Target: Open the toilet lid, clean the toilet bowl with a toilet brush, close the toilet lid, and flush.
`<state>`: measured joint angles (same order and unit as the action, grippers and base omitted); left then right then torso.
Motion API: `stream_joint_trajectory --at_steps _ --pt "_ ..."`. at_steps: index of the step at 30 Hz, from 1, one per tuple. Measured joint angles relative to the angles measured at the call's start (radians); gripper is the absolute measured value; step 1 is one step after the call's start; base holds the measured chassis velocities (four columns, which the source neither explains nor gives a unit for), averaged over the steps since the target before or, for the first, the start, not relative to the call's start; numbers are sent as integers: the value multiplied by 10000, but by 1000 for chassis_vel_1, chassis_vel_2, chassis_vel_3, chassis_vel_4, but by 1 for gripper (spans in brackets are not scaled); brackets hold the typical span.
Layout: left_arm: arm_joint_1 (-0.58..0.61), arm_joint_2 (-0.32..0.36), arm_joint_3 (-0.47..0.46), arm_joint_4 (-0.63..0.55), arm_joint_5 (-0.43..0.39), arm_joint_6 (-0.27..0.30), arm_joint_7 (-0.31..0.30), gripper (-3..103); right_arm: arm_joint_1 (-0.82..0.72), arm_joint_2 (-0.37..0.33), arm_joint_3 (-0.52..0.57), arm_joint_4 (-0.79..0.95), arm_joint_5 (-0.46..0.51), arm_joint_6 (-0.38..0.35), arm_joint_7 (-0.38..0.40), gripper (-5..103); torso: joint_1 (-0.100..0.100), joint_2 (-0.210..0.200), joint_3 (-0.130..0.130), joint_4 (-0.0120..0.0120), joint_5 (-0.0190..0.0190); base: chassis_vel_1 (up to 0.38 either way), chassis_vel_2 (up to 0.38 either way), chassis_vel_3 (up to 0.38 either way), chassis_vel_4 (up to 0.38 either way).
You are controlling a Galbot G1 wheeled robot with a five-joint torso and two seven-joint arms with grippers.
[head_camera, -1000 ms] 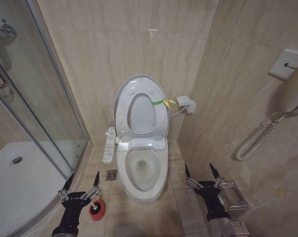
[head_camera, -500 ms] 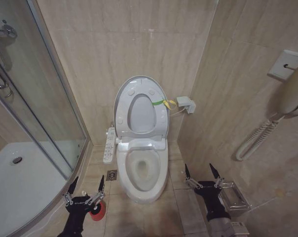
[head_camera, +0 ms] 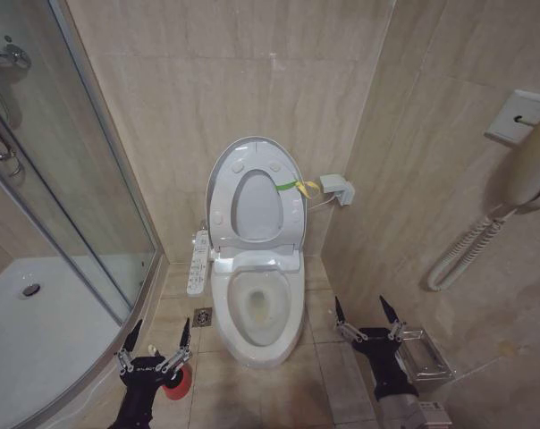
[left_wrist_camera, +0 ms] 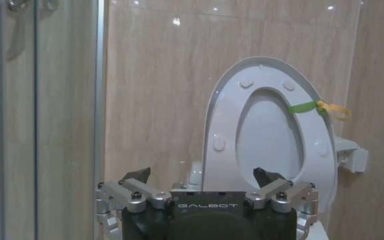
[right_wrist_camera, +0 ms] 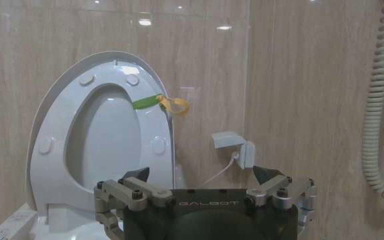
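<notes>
the toilet lid (head_camera: 254, 192) stands raised at 12 o'clock above the toilet bowl (head_camera: 257, 313), exposing it for scrubbing. the left gripper (head_camera: 156, 339), jaws spread, hangs above the red holder (head_camera: 175, 381) at 7 o'clock, presumably to take the brush. the right gripper (head_camera: 366, 311) waits open at 4 o'clock.

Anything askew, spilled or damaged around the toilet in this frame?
Nothing spilled or broken. The toilet lid stands upright with a yellow-green band tied at its edge. Both pincers, left and right, hang open and empty beside the toilet bowl.
</notes>
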<state>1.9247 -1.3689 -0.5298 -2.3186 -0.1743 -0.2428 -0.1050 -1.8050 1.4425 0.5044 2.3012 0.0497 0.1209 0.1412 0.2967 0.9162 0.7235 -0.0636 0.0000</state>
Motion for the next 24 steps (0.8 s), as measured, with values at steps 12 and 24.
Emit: stream_joint_trajectory --at_steps 12,24 --pt "292 -188 -377 -205 77 -177 -284 100 0 0 0 0 0 0 0 100 -5 -7 -4 0 0 0 0 0 0" --pt "405 -360 -315 -284 195 -133 -491 100 0 0 0 0 0 0 0 100 -6 -12 -7 0 0 0 0 0 0"
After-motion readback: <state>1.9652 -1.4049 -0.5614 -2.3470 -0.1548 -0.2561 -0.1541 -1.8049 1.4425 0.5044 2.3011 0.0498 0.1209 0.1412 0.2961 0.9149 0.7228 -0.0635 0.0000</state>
